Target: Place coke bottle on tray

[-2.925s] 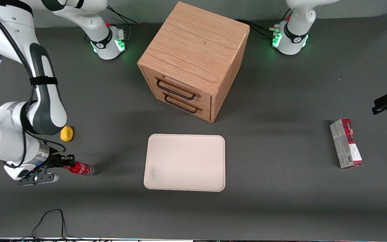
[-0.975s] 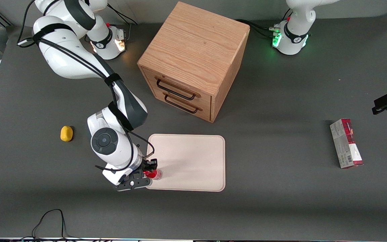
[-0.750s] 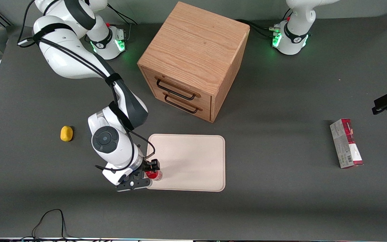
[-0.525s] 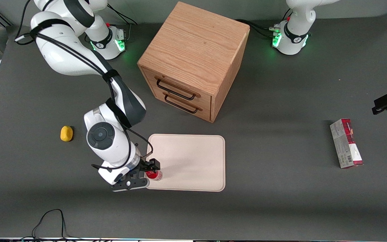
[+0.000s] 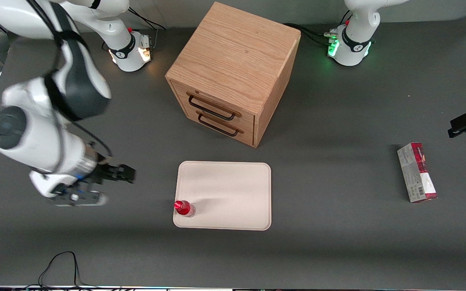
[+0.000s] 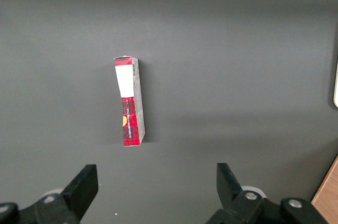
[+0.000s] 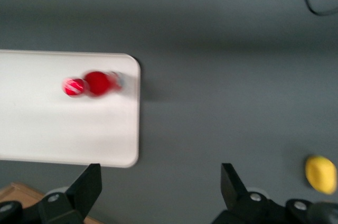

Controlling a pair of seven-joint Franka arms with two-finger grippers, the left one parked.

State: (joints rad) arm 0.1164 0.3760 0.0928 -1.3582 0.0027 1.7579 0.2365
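Red-capped, the small red coke bottle is seen standing on a near corner of the cream-white rectangular tray, while the black two-finger tool is held wide open and empty above the grey bench, well apart from it.

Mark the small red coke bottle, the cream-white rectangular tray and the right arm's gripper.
Small red coke bottle [image 5: 184, 208]: front view, on its red body, standing near the tray's corner.
Cream-white rectangular tray [image 5: 233, 190]: front view, on its bare middle.
Right arm's gripper [image 5: 130, 174]: front view, at the fingertips, above the table beside the tray.
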